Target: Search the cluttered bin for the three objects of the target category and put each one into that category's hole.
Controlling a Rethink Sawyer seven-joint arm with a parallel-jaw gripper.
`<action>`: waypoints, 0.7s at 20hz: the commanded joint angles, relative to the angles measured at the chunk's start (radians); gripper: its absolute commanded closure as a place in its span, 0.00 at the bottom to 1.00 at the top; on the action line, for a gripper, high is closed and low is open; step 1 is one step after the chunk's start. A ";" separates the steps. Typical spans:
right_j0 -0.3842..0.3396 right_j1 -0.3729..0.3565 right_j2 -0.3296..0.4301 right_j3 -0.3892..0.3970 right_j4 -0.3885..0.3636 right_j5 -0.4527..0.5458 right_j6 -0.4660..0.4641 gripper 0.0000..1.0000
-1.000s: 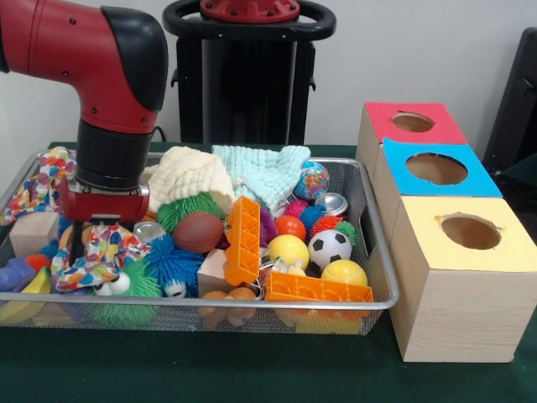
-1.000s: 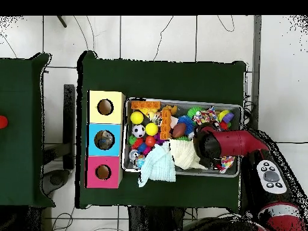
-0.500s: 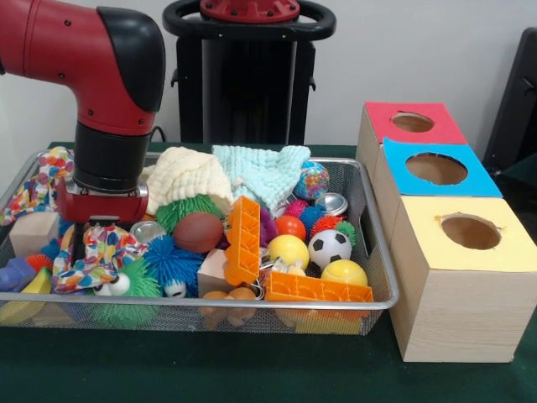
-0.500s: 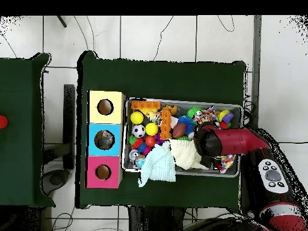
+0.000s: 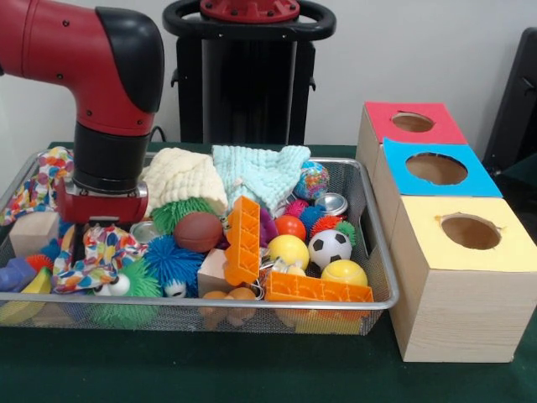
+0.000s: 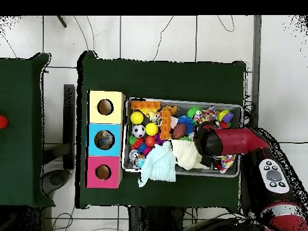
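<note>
Green-clothed table [image 5: 252, 378] against a white wall, black pedestal [image 5: 247, 75] at the far side. From overhead, pale tiled floor [image 6: 156, 36] all round.

On the cloth, the cluttered bin [image 5: 168, 300] of wire mesh, packed with balls, orange blocks [image 5: 243, 239], spiky toys, a cream knitted cloth [image 5: 185, 176] and a mint one [image 5: 260, 172].

Just right of it in the front view, three wooden boxes in a row: red-topped far, yellow-topped near, blue-topped box [image 5: 419, 210] between, with the hole [image 5: 436, 169] in its top.

Red arm [image 5: 109, 92] down over the bin's left end, gripper [image 5: 94, 225] low among a patterned cloth [image 5: 101, 252] and a silver tin [image 5: 148, 231]; open or closed, cannot tell. Hole well apart, to the gripper's right, beyond the bin's right wall.

None of the three objects clearly made out in the clutter. From overhead, something pale and glinting inside the hole, too small to name.
</note>
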 commanded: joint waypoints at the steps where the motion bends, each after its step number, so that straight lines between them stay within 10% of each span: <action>1: -0.049 0.085 0.099 0.087 -0.044 0.127 -0.196 1.00; 14: -0.090 -0.173 0.120 0.268 -0.072 0.124 -0.170 1.00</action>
